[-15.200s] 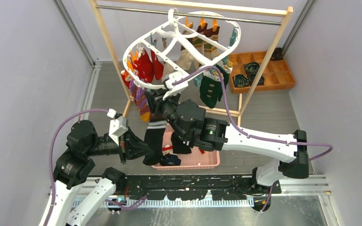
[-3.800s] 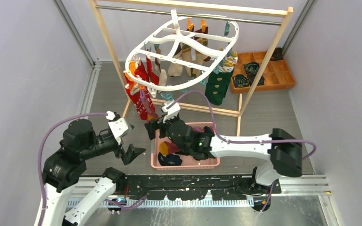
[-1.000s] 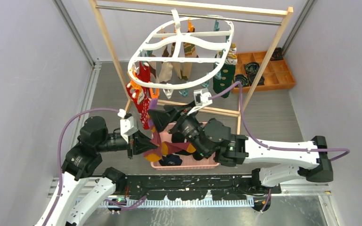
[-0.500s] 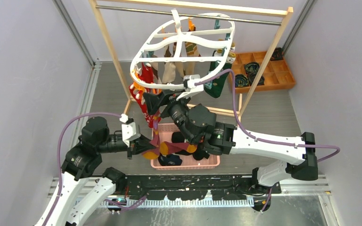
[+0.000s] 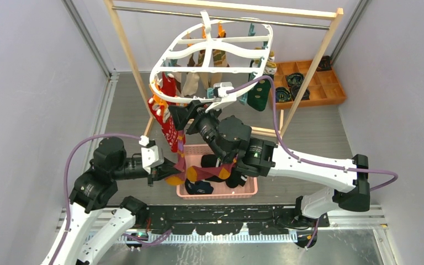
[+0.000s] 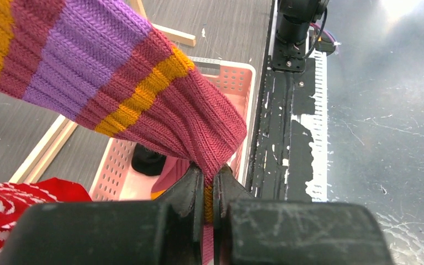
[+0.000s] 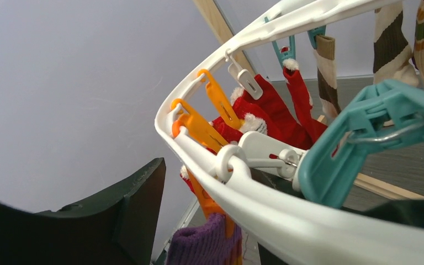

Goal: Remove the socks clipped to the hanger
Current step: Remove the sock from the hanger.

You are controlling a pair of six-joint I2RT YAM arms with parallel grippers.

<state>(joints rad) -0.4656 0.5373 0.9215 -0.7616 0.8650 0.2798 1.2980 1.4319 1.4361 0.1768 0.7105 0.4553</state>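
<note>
The white oval hanger (image 5: pixel 215 40) hangs from the rack's rail with several socks clipped under it: red ones (image 5: pixel 165 91), beige striped ones (image 5: pixel 199 77) and a dark green one (image 5: pixel 256 94). A maroon, purple and yellow striped sock (image 5: pixel 182 158) stretches from an orange clip (image 7: pixel 205 193) at the hanger's near-left rim down to my left gripper (image 5: pixel 167 175), which is shut on its lower end (image 6: pixel 207 187). My right gripper (image 5: pixel 183 112) is open, its jaws standing either side of that clip and the sock's purple cuff (image 7: pixel 207 245).
A pink basket (image 5: pixel 247 190) holding several loose socks sits on the floor under the arms; it also shows in the left wrist view (image 6: pixel 237 83). The light wooden rack (image 5: pixel 126 61) stands behind. A wooden compartment tray (image 5: pixel 314 83) lies back right. Grey walls close both sides.
My right gripper has risen from above the basket to the hanger's near-left rim and now straddles the orange clip. The hanger swung slightly. My left gripper keeps hold of the striped sock.
</note>
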